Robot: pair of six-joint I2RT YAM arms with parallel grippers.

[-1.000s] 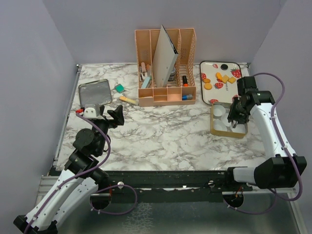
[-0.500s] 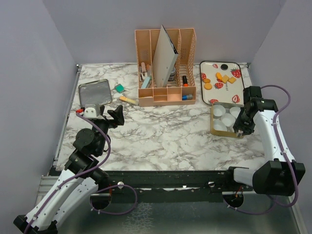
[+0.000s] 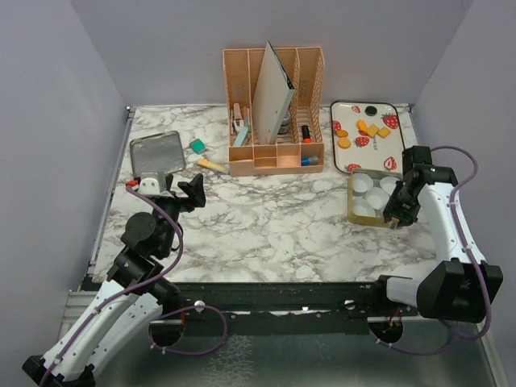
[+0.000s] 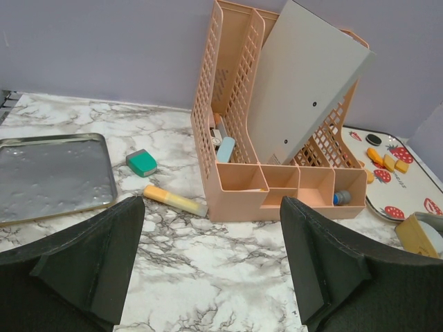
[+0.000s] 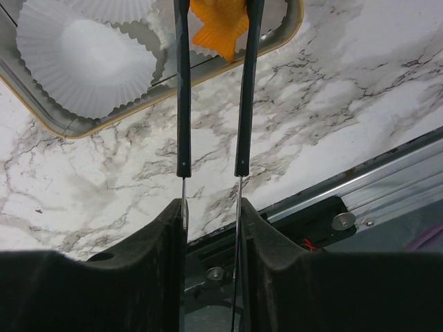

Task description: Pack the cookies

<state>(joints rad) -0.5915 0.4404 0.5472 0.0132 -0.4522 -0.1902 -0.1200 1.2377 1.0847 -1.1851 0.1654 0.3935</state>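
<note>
Cookie [image 5: 220, 31], one orange piece, pinched between the right gripper's [image 5: 214, 10] thin fingers, jaws narrowed onto it. It hangs over the near right corner of a gold-rimmed tin [image 3: 355, 213]; can't tell if it touches anything below. White paper cups [image 5: 83, 55] sit in the tin at 10 o'clock of the cookie, one partly under it. A paper cup lies between the cookie and the tin.

Strawberry-print tray [image 3: 333, 129] lies just beside the tin at 12 o'clock, other cookies [image 3: 367, 129] loose on its far half. Peach desk organizer [image 3: 274, 157] at 10 o'clock of the gripper, a grey board [image 3: 270, 97] leaning in it, pens in its front slots.

Left gripper [image 4: 211, 270] well apart at 9 o'clock over the marble table [image 3: 274, 226], jaws spread wide, holding nothing. Beyond it at 12 o'clock: yellow marker [image 4: 173, 200], green eraser [image 4: 142, 162], bare metal tray [image 4: 52, 176].
</note>
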